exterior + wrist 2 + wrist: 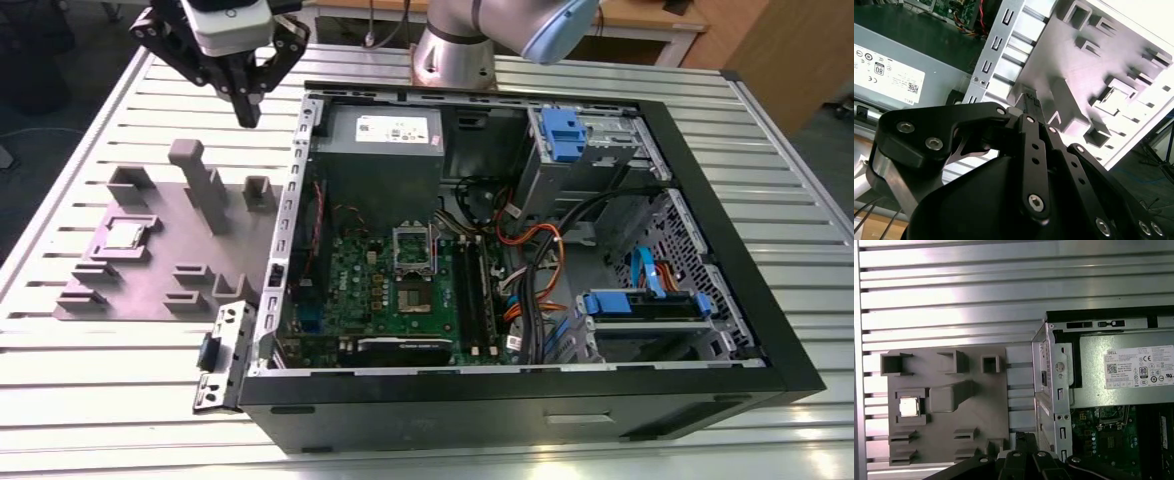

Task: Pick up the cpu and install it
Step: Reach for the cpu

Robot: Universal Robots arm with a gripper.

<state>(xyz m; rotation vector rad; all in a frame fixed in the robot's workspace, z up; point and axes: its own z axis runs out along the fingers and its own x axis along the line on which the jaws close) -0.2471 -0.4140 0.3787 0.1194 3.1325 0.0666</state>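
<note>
One open case [534, 405] is seen lying on its side on a slatted table [94, 410]. Its inside is turned upward. Within it, a green motherboard [358, 285] is laid flat, and a silver-framed socket [412, 250] is set near the board's middle.

Beside the case, toward the exterior view's left, a grey plate [147, 295] with raised blocks and pockets is rested on the table. The cpu [127, 234] is seated flat in a square pocket of this plate, silver top up. It is well apart from the case and from the socket. In the first wrist view the cpu [909, 407] is seen in the same pocket, toward one edge of the plate [949, 440].

Farther back, a grey power supply [380, 140] is fitted in the case's far corner.

Beyond the plate's far edge, the gripper [248, 118] is hung above the table, just outside the case wall. Its fingers are brought together and nothing is held between them, as is seen in both wrist views [1029, 102] [1024, 436]. It is well apart from the cpu.

Farthest back, the arm [461, 50] is mounted on the table.
</note>
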